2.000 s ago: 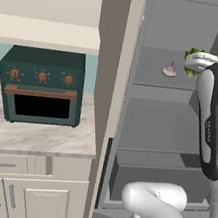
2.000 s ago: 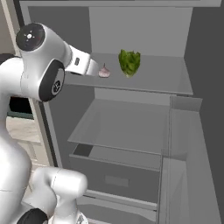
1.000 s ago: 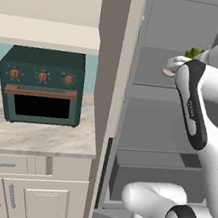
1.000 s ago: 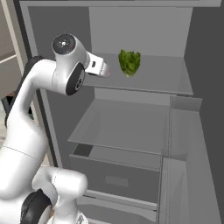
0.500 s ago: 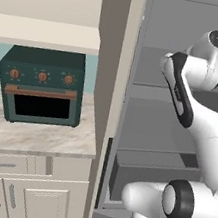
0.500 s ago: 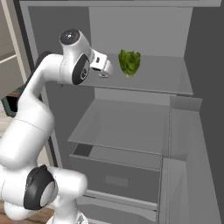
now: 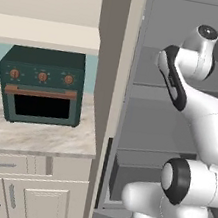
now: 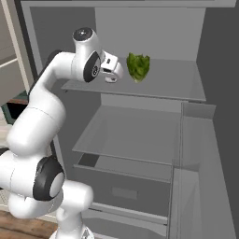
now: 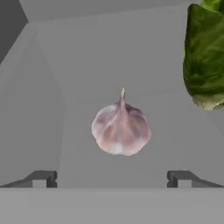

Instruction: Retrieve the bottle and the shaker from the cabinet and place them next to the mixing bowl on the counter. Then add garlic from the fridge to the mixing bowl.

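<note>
Hovered with gripper (image 9: 112,179) spread wide, empty, facing a papery, pink-white, bulbous garlic (image 9: 121,130) on the smooth grey fridge shelf (image 9: 175,131), beside crinkled green lettuce (image 9: 204,57).

The left base view looks forward from behind the arm (image 7: 192,110), taking in the counter (image 7: 35,136) and the open fridge (image 7: 145,117). The right base view faces the fridge shelves (image 8: 140,93) more squarely. Both share the arm and upper shelf. The hand view sits close to the garlic (image 9: 121,130), probably level with that shelf.
</note>
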